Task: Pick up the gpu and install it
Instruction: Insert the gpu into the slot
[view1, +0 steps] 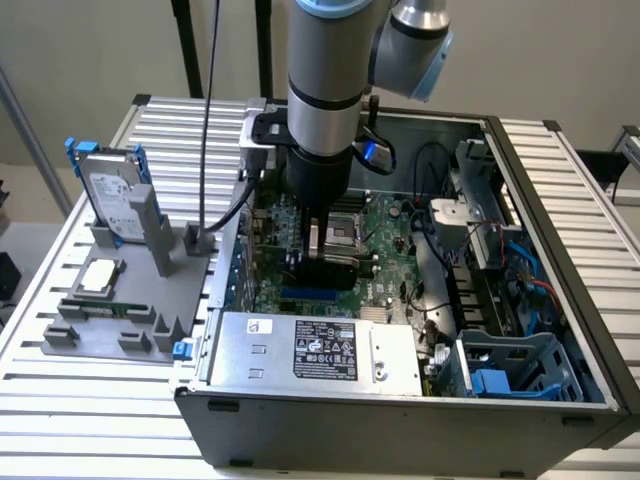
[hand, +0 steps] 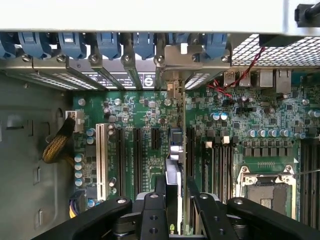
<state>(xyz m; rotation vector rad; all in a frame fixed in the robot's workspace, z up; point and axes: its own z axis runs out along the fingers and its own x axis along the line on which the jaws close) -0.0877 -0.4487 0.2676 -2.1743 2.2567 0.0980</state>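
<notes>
Nearest the wrist camera, the tool (hand: 176, 215) is clamped tight on the gpu (hand: 173, 165). The thin card stands on edge over the motherboard (hand: 135, 115), its long axis running toward the blue clips (hand: 107, 42), silver bracket (hand: 173, 90) leading. In the exterior view it looks black, at twelve o'clock from the power supply (view1: 310, 350).

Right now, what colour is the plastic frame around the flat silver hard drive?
The frame is blue, clearest in the exterior view.
</notes>
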